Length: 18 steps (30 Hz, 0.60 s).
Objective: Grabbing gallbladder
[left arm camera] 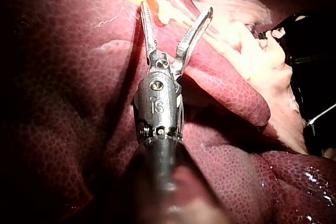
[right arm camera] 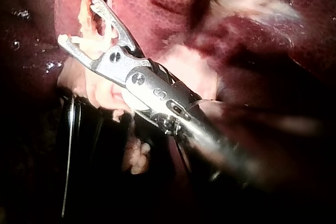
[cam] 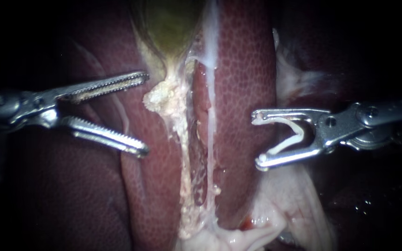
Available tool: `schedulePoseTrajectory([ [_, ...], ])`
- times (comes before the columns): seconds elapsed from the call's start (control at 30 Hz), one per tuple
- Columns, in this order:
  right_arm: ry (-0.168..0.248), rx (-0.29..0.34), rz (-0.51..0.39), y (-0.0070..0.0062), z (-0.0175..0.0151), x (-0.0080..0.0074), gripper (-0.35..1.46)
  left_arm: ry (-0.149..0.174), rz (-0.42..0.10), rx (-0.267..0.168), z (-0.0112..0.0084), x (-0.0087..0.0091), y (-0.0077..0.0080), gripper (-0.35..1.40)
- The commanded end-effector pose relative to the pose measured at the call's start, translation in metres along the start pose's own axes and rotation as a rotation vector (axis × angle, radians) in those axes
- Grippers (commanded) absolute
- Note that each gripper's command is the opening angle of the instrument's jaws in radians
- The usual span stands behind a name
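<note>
Olive-green, smooth-walled gallbladder (cam: 168, 28) sits in a cleft of the dark red, mottled liver (cam: 243, 69). Its body tapers into the head of a pale, crumbly strip of fatty tissue (cam: 177, 116). Everything below is placed from that strip.

- Gallbladder: at the strip's far end, long axis in line with the strip, narrow neck joining the strip's lumpy head. Only the lower body and neck are in view.
- Left instrument (cam: 144, 113), steel with serrated jaws: on its own side of the strip, pointing across at it. Jaws wide apart, a clear gap between them, nothing gripped. One jaw tip lies just beside the strip's lumpy head, touching or not I cannot tell. The other tip is further along the strip, away from the gallbladder. Left wrist view agrees: spread jaws, strip ahead of them, none of it between them.
- Right instrument (cam: 257, 138): on the opposite side of the strip, well apart from it, over liver. Jaws stand open but carry a white V-shaped plastic clip (cam: 300, 131), its two legs seated against both jaws. Occupied, then.

Judgement: the left instrument is nearer and free, so the grab falls to it. The gallbladder lies beyond its jaws, up the strip's line. It would need to swing toward the neck, then close across the axis. Grasp not yet made.
</note>
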Motion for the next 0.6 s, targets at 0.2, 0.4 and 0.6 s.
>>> schedulePoseTrajectory([
  [0.2,0.0,0.0,0.0,0.0,0.0,0.0,0.57,0.001,-0.045,-0.009,0.0017,0.0007,0.0002,0.66],
  [0.4,0.0,0.0,0.0,0.0,0.0,0.0001,0.57,0.002,-0.088,-0.022,0.0024,0.0032,0.0008,0.42],
  [0.6,0.0,0.0,0.0,0.0,0.0,0.0001,0.57,0.004,-0.145,-0.05,0.002,0.0037,0.0008,-0.31],
])
